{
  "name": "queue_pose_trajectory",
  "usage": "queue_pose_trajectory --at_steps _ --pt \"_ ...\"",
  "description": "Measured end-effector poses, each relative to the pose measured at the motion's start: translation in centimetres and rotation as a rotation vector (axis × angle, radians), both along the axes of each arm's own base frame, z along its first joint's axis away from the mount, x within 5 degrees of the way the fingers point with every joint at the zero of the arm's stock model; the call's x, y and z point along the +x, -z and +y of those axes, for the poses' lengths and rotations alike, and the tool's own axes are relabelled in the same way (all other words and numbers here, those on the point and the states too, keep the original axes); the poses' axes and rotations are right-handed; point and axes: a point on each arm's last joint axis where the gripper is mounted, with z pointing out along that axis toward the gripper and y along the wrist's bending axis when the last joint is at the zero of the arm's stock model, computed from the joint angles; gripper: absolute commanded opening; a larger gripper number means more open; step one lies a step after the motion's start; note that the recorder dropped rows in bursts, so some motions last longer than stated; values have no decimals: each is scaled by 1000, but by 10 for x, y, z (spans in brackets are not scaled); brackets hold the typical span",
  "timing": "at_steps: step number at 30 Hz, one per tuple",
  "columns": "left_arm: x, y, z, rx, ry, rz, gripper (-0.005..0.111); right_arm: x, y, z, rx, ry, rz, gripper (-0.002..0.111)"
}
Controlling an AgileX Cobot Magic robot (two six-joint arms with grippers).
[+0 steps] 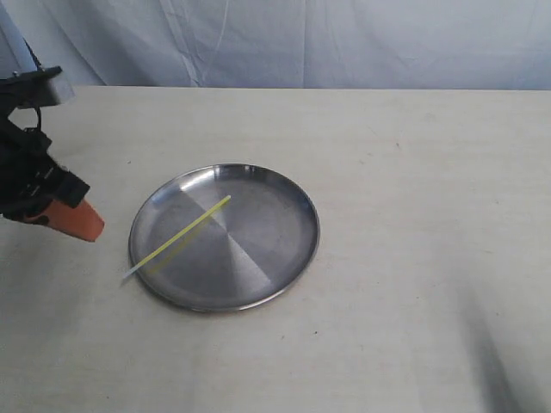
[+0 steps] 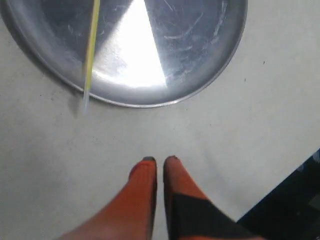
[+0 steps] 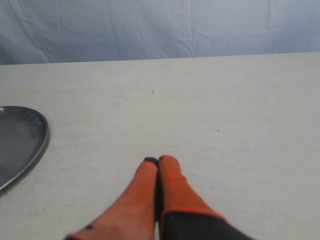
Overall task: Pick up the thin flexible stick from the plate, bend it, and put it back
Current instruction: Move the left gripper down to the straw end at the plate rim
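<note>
The steel plate (image 1: 258,249) lies on the table left of centre. The neon yellow-green stick (image 1: 185,232) rests straight and slantwise across the plate's left half. Its whitish end pokes out over the rim toward the near left. My left gripper (image 1: 90,227), with orange fingers, hovers left of the plate, shut and holding nothing. In the left wrist view the gripper (image 2: 159,161) is short of the plate (image 2: 200,50), with the stick (image 2: 90,50) beyond it. My right gripper (image 3: 158,161) is shut and empty over bare table, with the plate's edge (image 3: 25,140) off to one side. The exterior view does not show it.
The table (image 1: 413,215) is a pale cloth-covered surface with a wrinkled blue-white backdrop (image 1: 344,43) behind its far edge. A dark shadow falls on the table's near right corner (image 1: 508,361). No other objects show.
</note>
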Motion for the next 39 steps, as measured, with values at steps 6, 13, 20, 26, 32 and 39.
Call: queue_pose_trajectory --at_steps 6,13,20,26,32,39 --pt "5 16 3 84 50 38 45 0 0 0 0 0 0 -1" --pt "19 38 4 150 61 43 47 0 0 0 0 0 0 -1" --pt "27 64 -15 237 160 24 47 0 0 0 0 0 0 -1" --pt "30 83 -29 297 248 18 47 0 0 0 0 0 0 -1" --pt "35 91 -34 327 249 -27 46 0 0 0 0 0 0 -1" --pt "41 94 -32 364 244 -74 46 0 0 0 0 0 0 -1"
